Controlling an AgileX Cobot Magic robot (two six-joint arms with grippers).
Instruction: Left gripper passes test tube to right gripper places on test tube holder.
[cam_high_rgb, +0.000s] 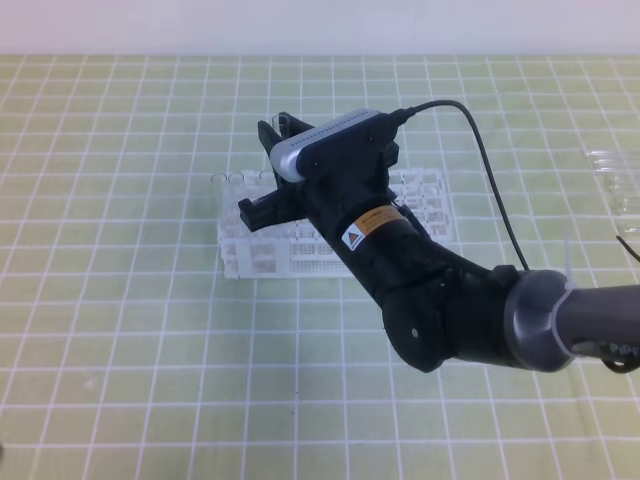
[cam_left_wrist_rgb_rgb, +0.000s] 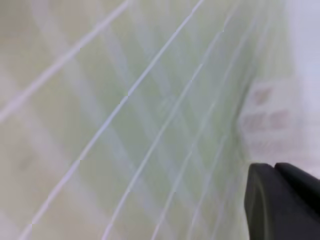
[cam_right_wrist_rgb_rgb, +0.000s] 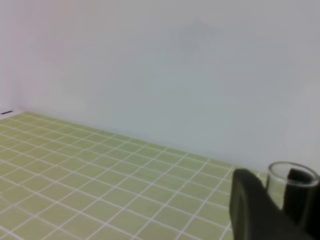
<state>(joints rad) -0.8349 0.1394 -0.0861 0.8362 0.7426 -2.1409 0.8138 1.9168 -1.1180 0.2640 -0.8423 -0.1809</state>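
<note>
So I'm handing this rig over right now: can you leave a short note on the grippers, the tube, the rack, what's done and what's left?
Right gripper: closed on the test tube, whose open rim shows between its fingers; the arm is over the test tube holder.
Left gripper: shut, empty, low over the green grid mat, out of the overhead view.
Done: the handover, judging by the right gripper's hold.
Left: lower the tube into a hole and release. Whether it has entered one cannot be seen.
Spare clear tubes lie at the mat's right edge.
</note>
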